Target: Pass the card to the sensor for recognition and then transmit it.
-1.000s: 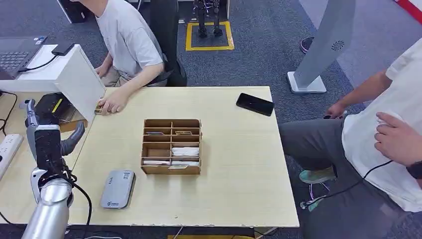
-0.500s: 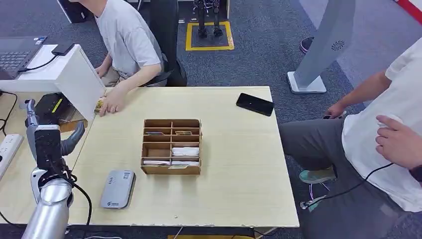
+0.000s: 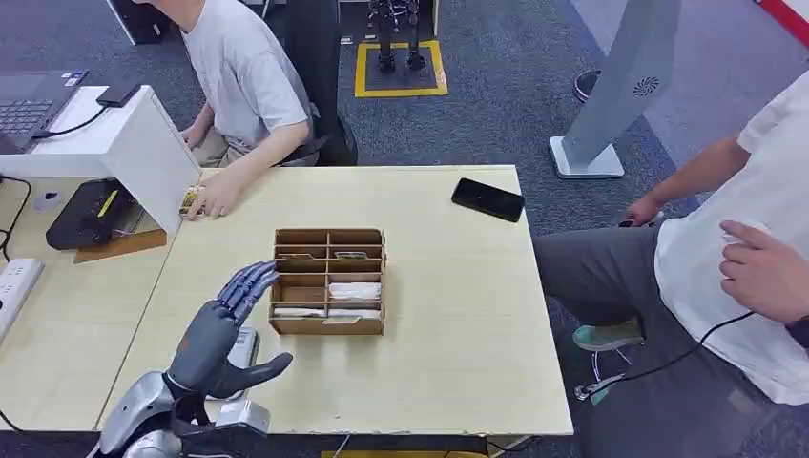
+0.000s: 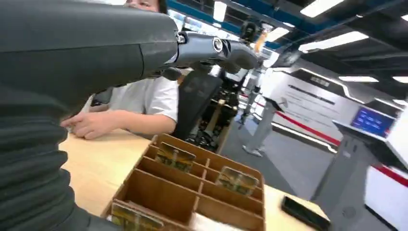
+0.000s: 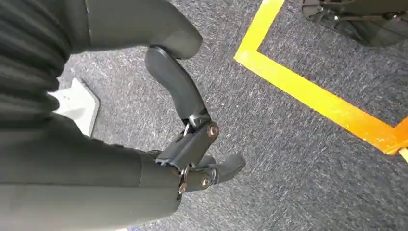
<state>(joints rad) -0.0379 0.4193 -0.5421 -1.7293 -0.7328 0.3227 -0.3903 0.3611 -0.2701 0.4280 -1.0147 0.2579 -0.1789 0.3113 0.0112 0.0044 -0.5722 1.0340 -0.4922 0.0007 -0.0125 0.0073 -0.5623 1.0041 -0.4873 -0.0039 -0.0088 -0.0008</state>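
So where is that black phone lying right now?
In the head view the black phone lies flat near the table's far right corner, well beyond the wooden card box and close to the seated person's hand on the right.

The cards stand on edge in a brown wooden organiser box [image 3: 329, 281] at the middle of the pale surface [image 3: 448, 315]. Two patterned cards [image 3: 351, 255] sit upright in its second-farthest row of compartments, one left and one right; white cards [image 3: 355, 290] fill its near right compartments. The grey, flat sensor [image 3: 244, 345] lies near the surface's near-left edge, partly hidden.
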